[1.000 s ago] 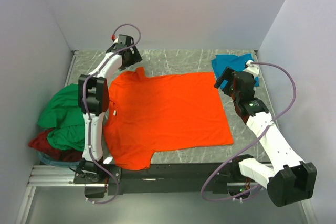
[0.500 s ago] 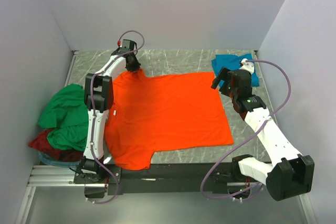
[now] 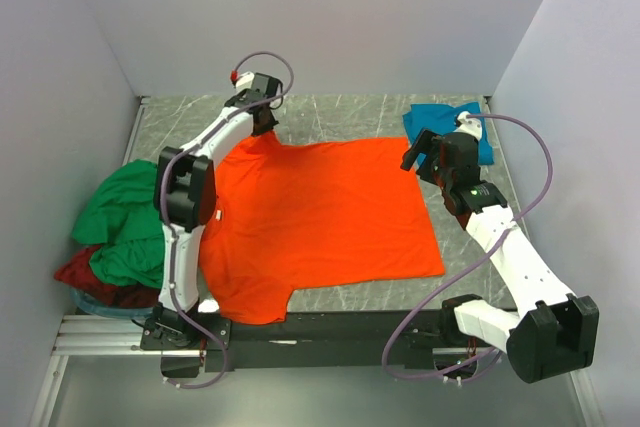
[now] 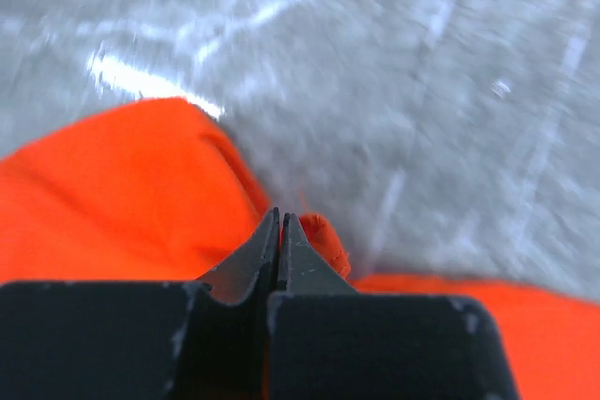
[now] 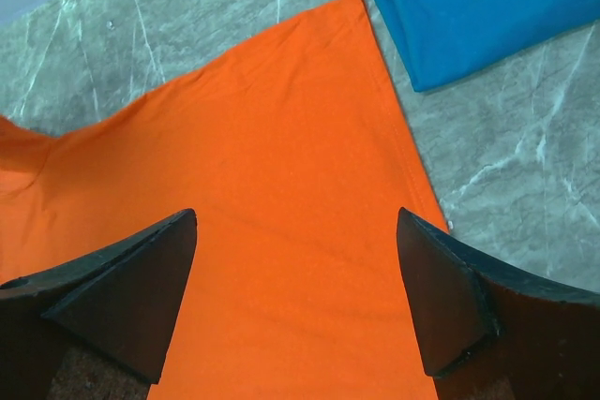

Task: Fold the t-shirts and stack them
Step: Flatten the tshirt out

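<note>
Orange t-shirt (image 3: 320, 217) lies spread on the grey table (image 3: 340, 112), soft and limp, best pinched at corners; a green t-shirt (image 3: 120, 209) half hides a dark red t-shirt (image 3: 85, 275) at left. Left wrist: the left gripper (image 4: 281, 236) is clamped on a blurred orange fold. Right wrist: the right gripper (image 5: 295, 222) hangs wide apart over the hem, near the folded teal t-shirt (image 5: 487, 7).

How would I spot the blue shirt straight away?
Find the big orange t-shirt spread on the grey table. Just beyond its far right corner lies the teal blue t-shirt. It alone is folded neatly; the green t-shirt and dark red t-shirt are heaped at the left.
</note>
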